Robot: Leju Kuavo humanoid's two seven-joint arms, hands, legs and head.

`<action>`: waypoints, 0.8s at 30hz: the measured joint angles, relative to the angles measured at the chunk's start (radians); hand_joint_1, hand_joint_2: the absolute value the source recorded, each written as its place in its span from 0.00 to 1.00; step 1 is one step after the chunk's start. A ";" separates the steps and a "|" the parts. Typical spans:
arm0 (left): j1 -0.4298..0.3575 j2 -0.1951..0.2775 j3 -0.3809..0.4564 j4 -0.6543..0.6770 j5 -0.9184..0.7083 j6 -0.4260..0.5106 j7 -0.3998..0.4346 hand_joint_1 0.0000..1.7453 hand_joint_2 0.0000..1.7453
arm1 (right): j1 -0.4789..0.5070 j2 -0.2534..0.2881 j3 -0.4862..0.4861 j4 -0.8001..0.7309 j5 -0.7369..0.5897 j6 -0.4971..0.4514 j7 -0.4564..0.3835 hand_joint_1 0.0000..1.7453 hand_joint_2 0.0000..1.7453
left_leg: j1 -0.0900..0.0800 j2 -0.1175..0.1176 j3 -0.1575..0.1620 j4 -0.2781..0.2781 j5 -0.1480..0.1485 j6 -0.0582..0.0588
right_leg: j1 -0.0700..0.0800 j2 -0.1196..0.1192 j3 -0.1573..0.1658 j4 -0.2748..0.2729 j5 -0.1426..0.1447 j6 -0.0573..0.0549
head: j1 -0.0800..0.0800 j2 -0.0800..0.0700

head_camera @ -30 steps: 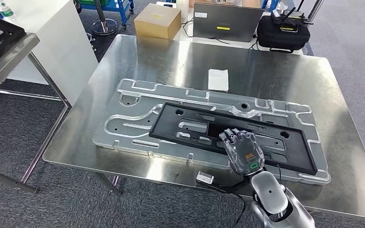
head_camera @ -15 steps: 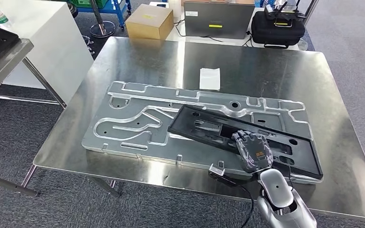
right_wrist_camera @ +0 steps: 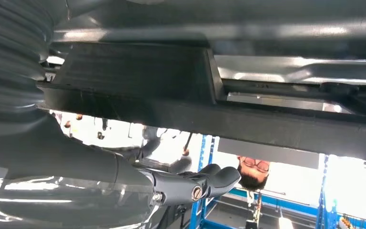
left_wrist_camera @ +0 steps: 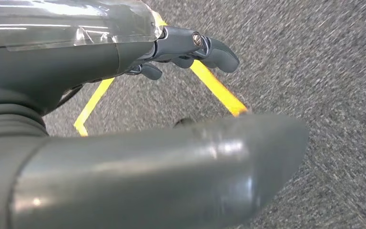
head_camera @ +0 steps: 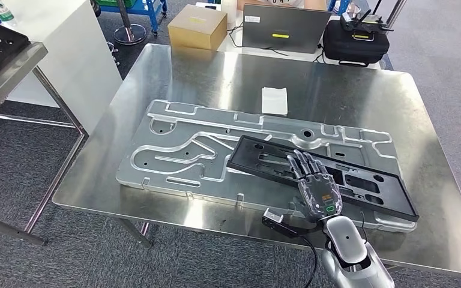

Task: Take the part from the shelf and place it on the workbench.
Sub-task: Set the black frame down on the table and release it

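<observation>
The black flat part [head_camera: 390, 195], a long frame with cut-outs, lies slanted across the right half of the aluminium fixture plate [head_camera: 174, 150] on the steel workbench [head_camera: 336, 102]. My right hand [head_camera: 316, 186] lies over the part's near edge, fingers stretched forward and spread, not curled around it. In the right wrist view the part's dark edge [right_wrist_camera: 133, 76] runs close by, with a gap between it and my fingers [right_wrist_camera: 205, 183]. My left hand [left_wrist_camera: 76, 62] hangs over grey carpet with nothing in it, fingers [left_wrist_camera: 195, 45] loosely extended.
A white paper slip [head_camera: 275, 100] lies behind the plate. A small camera on a cable [head_camera: 274, 217] sits on my right wrist. At the far side stand a cardboard box [head_camera: 198, 26], a grey laptop [head_camera: 286, 27] and a black bag [head_camera: 357, 39]. The shelf [head_camera: 12, 63] stands left.
The camera has shifted. On the plate the part has slid right and turned more slanted. My right hand's fingers went from curled on the part to stretched out.
</observation>
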 joint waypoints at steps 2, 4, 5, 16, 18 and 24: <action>0.000 0.000 0.001 0.000 0.004 -0.005 0.000 0.00 0.00 | 0.000 0.001 -0.002 0.001 -0.002 -0.001 0.000 0.00 1.00 | 0.000 -0.001 0.003 0.002 -0.002 -0.002 | 0.000 0.000 0.060 -0.109 0.064 -0.004 | 0.000 0.000; -0.001 0.000 0.002 0.000 0.007 -0.009 -0.001 0.00 0.00 | -0.001 0.002 -0.005 0.001 -0.003 -0.002 0.000 0.00 1.00 | -0.003 -0.002 0.005 0.006 -0.004 -0.008 | 0.004 0.000 0.124 -0.232 0.109 -0.014 | 0.000 0.000; -0.001 0.000 0.003 0.000 0.010 -0.013 -0.004 0.00 0.00 | -0.001 0.002 -0.006 0.001 -0.004 -0.003 -0.001 0.00 1.00 | -0.005 -0.002 0.005 0.007 -0.004 -0.012 | 0.007 0.000 0.137 -0.260 0.116 -0.018 | -0.001 0.000; -0.001 0.000 0.025 0.000 0.032 -0.036 -0.015 0.00 0.00 | 0.013 0.013 -0.011 -0.003 -0.007 -0.015 -0.001 0.00 1.00 | 0.009 -0.001 -0.050 0.245 -0.163 -0.053 | 0.002 -0.006 0.094 -0.279 0.165 -0.054 | -0.009 0.000; -0.003 0.000 0.027 0.000 0.035 -0.040 -0.016 0.00 0.00 | 0.014 0.014 -0.014 -0.007 -0.007 -0.015 -0.001 0.00 1.00 | 0.011 -0.002 0.039 0.101 -0.114 -0.051 | 0.002 -0.005 0.082 -0.274 0.175 -0.045 | -0.010 0.000; -0.005 -0.001 0.031 0.000 0.042 -0.046 -0.021 0.00 0.00 | 0.033 0.015 -0.022 -0.013 -0.007 -0.013 -0.001 0.00 1.00 | 0.001 -0.001 0.075 -0.007 -0.054 -0.014 | -0.002 -0.003 0.066 -0.272 0.196 -0.004 | -0.004 0.000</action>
